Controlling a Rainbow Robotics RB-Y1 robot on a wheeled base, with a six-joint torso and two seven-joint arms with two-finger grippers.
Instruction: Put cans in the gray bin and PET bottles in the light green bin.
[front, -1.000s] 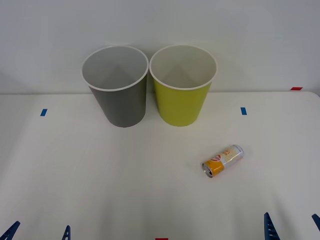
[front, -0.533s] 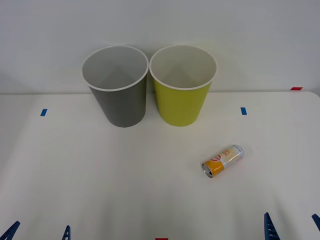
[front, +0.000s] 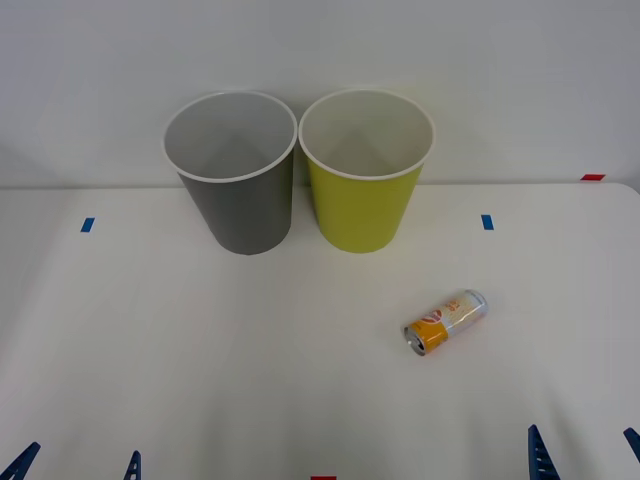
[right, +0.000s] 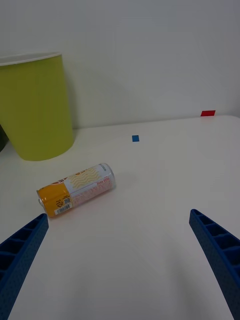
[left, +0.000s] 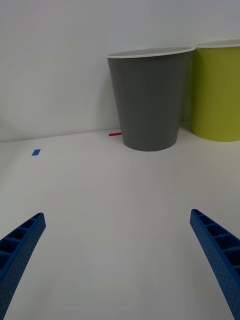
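Observation:
A slim silver can (front: 446, 321) with an orange-yellow label lies on its side on the white table, right of centre; it also appears in the right wrist view (right: 76, 189). At the back stand the gray bin (front: 237, 200) and, touching its right side, the light green bin (front: 364, 195), both upright and pale inside. My right gripper (front: 583, 455) is open at the front right edge, well short of the can. My left gripper (front: 76, 464) is open at the front left edge, with the gray bin (left: 149, 100) far ahead of it. No PET bottles are in view.
Small blue tape marks sit on the table at left (front: 87, 224) and right (front: 487, 221). A red tape mark (front: 592, 177) lies at the far right edge, another (front: 322, 478) at the front edge. A white wall stands behind the bins.

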